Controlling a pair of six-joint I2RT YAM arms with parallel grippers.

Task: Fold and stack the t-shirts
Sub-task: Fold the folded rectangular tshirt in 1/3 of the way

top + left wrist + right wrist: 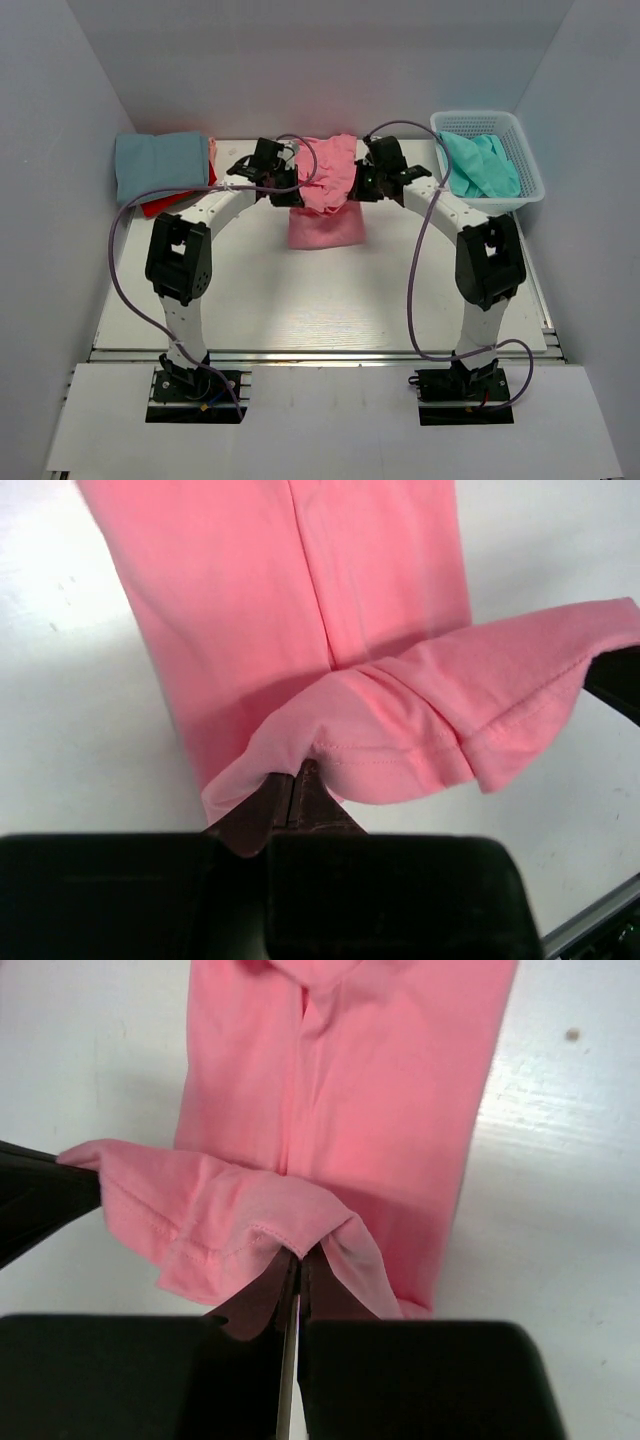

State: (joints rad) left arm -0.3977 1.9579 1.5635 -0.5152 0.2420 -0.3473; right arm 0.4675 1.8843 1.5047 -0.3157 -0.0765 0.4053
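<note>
The salmon pink t-shirt (pixel 325 190) hangs at 12 o'clock over the table (pixel 300 310). Its stitched hem is bunched and pinched at its 9 o'clock side by the closed left gripper (pixel 297 782) and at its 3 o'clock side by the closed right gripper (pixel 297 1260). Its lower part lies flat on the table as a long panel with a crease down the middle. At 10 o'clock a folded dusty blue t-shirt (pixel 160 165) rests on a red t-shirt (pixel 165 207). At 2 o'clock a turquoise green t-shirt (pixel 480 165) lies crumpled in the white basket (pixel 495 203).

White table (pixel 300 300), pale grey walls (pixel 60 150).
</note>
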